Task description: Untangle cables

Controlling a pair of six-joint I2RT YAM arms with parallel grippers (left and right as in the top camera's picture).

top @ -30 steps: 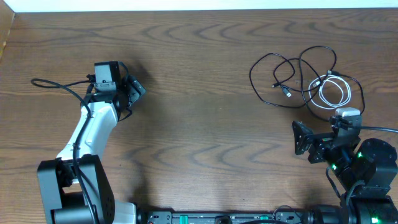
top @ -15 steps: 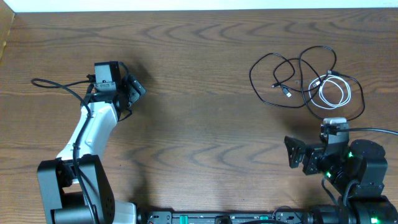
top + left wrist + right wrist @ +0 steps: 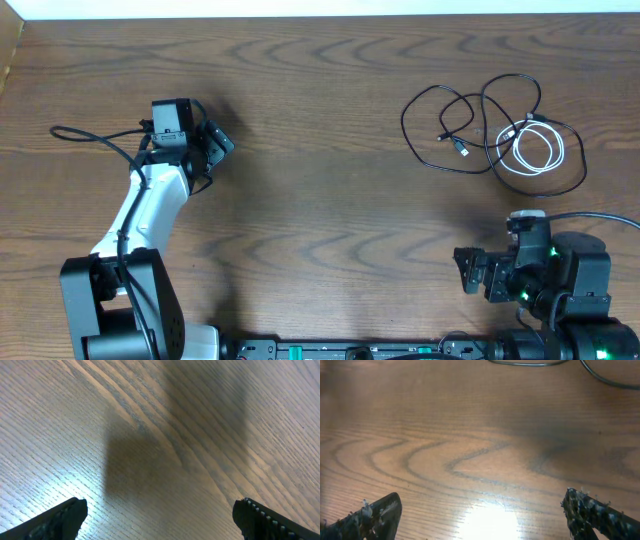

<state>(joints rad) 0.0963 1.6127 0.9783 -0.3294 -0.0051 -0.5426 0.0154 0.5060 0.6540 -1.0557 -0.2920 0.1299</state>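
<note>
The long black cable (image 3: 470,110) lies in loose loops at the table's back right, with a small plug near its middle. The shorter white cable (image 3: 540,148) is coiled inside the black loops at their right. My right gripper (image 3: 470,272) is open and empty near the front right, well short of the cables. The right wrist view shows only bits of black cable (image 3: 600,377) at its top edge, above the open fingers (image 3: 482,517). My left gripper (image 3: 218,142) is open and empty at the far left; its wrist view shows open fingers (image 3: 160,515) over bare wood.
The wooden table (image 3: 320,190) has a white strip along its back edge. The left arm's thick black wire (image 3: 95,138) loops out at the far left. The arm bases stand at the front left and front right.
My right arm has drawn back toward the front edge, away from the cables. The left arm and the cables have not moved.
</note>
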